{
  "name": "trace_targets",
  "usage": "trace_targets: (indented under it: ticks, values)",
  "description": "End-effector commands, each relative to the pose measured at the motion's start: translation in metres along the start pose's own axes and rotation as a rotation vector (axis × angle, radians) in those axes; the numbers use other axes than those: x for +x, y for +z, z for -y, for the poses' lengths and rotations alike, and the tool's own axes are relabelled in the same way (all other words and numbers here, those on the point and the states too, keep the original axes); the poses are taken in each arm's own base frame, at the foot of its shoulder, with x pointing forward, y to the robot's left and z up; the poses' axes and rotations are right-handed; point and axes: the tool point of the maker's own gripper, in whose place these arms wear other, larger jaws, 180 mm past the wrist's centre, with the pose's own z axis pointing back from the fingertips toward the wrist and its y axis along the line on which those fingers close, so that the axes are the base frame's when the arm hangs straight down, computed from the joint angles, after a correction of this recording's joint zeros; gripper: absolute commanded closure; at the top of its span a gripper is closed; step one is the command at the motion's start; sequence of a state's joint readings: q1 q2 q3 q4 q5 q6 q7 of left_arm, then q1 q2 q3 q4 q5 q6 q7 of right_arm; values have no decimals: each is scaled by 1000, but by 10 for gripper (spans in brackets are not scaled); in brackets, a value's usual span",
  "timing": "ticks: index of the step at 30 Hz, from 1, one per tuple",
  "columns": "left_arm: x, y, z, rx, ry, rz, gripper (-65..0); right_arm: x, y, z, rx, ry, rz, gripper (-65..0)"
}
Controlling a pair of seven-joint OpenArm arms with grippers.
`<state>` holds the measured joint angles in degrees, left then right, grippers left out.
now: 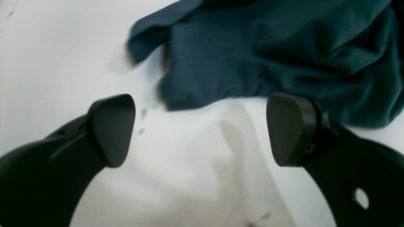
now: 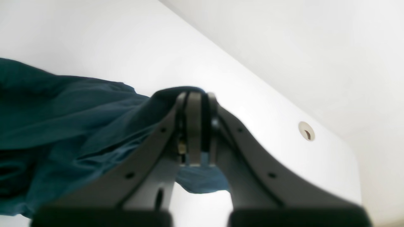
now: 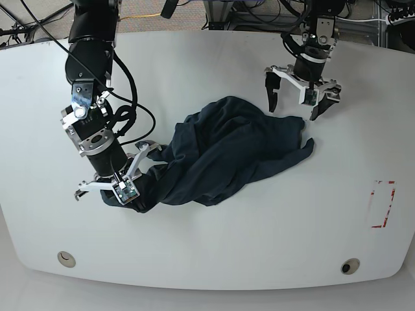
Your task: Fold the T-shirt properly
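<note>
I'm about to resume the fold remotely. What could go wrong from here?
1. The right gripper is shut on one edge of the crumpled T-shirt; pulling may drag the whole heap instead of spreading it.
2. The left gripper hangs open over bare table, just short of the cloth; closing here would likely catch nothing.

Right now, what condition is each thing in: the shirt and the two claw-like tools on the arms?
T-shirt: crumpled in a heap on the table, not yet folded, one edge pinched by the right tool.
Left tool: wide open, holding nothing, poised over the shirt's edge.
Right tool: shut on the T-shirt's cloth.
Table: white, with two small round holes near the front edge.
</note>
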<state>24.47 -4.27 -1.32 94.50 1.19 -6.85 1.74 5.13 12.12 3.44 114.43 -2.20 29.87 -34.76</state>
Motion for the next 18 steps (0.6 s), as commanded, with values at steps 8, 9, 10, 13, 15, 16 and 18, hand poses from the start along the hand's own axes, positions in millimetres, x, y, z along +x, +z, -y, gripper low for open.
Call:
trace_targets:
  ticks: [8,9,10,13,15,16,18]
  values:
    - [14,-33,-1,22,51,17,-629,14,2,12,-28,7,52,0]
    - [15,-35,-1,23,52,18,-629,14,2,12,-28,7,52,0]
    - [16,-40,-3,24,52,21,-629,14,2,12,-28,7,52,0]
    - [13,-49,-3,24,57,8,-629,14,2,12,-28,7,52,0]
    - [11,-54,-3,23,65,-8,-629,14,2,12,-29,6,52,0]
    - [11,-59,0,20,75,-17,-626,13,3,12,-30,8,49,0]
    - [10,-63,1,20,83,-30,-625,11,3,11,-28,6,44,0]
